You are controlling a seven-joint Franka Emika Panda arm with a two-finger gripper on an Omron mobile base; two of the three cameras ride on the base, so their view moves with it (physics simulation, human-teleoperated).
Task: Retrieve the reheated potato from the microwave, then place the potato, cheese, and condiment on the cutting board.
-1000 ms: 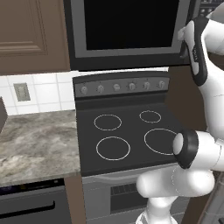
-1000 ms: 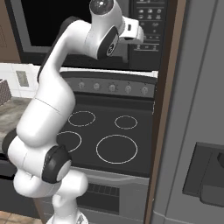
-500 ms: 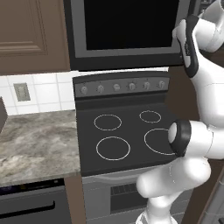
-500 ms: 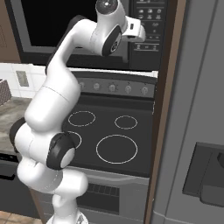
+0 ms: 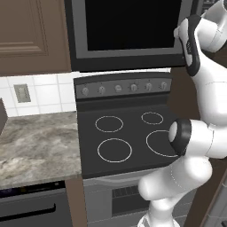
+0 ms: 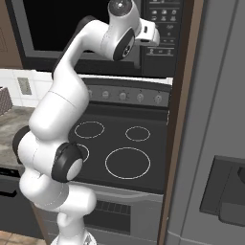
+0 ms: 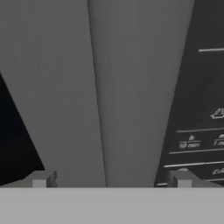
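The microwave (image 5: 128, 26) hangs above the stove with its door shut, its dark glass window (image 6: 48, 24) showing nothing inside. My gripper (image 7: 110, 179) is open right in front of the long grey bar handle (image 7: 127, 87), which fills the space between and beyond the two finger tips. The button panel (image 7: 201, 131) lies just to the handle's right. From the right base view my hand (image 6: 148, 36) sits at the door's right edge beside the panel (image 6: 165, 19). The potato, cheese, condiment and cutting board are hidden or out of view.
A black stovetop (image 5: 128, 133) with ring burners lies below the microwave. A granite counter (image 5: 35, 142) runs to its left under a brown wall cabinet (image 5: 26, 35). A steel fridge (image 6: 215, 143) stands close on the right behind a brown side panel (image 6: 179, 143).
The arm's lower joints have shifted and the hand has settled slightly nearer the microwave's handle. The door stays shut.
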